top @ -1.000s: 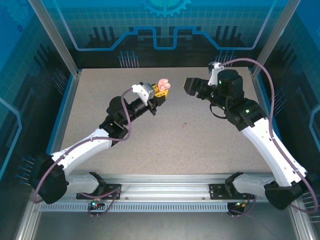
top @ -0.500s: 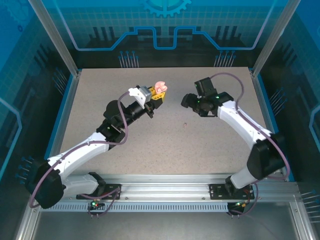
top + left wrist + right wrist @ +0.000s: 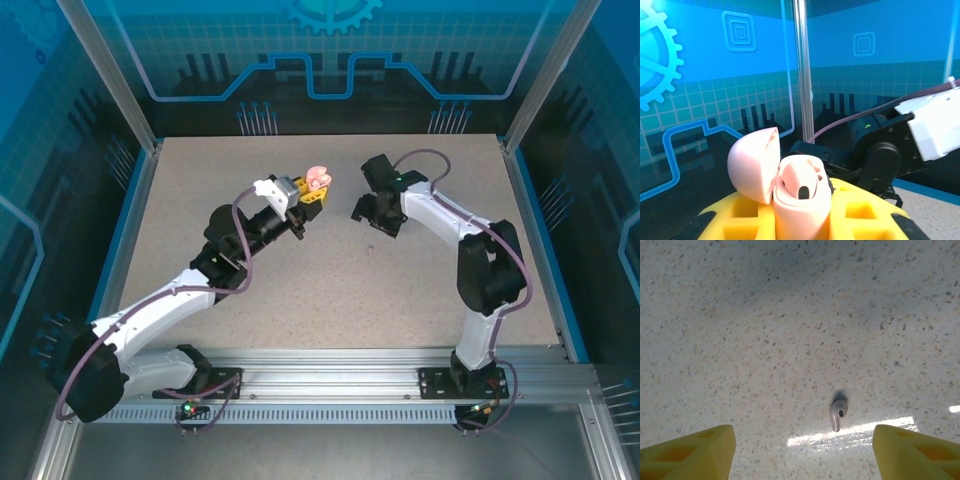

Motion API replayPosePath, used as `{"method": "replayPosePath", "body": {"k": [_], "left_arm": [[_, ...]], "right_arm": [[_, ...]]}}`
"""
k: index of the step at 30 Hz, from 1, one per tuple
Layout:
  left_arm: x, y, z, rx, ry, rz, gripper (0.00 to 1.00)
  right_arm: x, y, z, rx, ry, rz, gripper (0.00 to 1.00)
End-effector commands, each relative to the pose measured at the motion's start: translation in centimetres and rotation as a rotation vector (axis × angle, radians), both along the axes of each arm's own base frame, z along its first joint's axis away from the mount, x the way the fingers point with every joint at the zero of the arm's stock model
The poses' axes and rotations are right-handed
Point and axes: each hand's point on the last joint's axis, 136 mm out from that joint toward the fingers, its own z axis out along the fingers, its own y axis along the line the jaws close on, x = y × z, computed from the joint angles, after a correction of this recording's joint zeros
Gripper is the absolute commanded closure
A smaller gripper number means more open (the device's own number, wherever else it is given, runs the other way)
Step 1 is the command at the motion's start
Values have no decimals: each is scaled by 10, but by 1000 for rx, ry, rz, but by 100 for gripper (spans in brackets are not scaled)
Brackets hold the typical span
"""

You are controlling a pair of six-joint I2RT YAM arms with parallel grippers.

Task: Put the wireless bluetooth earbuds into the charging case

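Your speckled table is lying bare but for one earbud. Your left gripper is clamping its yellow fingers on the pink charging case and holding it up off the table, with the lid hanging open. Your right gripper is hovering over the table with its jaws spread wide. One pale earbud is lying flat on the table under that gap, touching neither finger.
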Motion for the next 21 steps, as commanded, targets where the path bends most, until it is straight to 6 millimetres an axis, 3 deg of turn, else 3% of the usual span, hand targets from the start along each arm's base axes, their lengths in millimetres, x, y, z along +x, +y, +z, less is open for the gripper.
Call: {"method": "replayPosePath", "body": {"k": [1,10,21], "left_arm": [[-9,6,15,-43,-39,4,100],[-13,8,14,-39,-37,1,100],[-17,10,14,-37,-42,-3,100]], "right_arm": [[-3,-5,-4,-74,48,-57,27],[-7,7,-22,-103,104,-109,33],[-17,6,-53,-142,165,-182,42]]}}
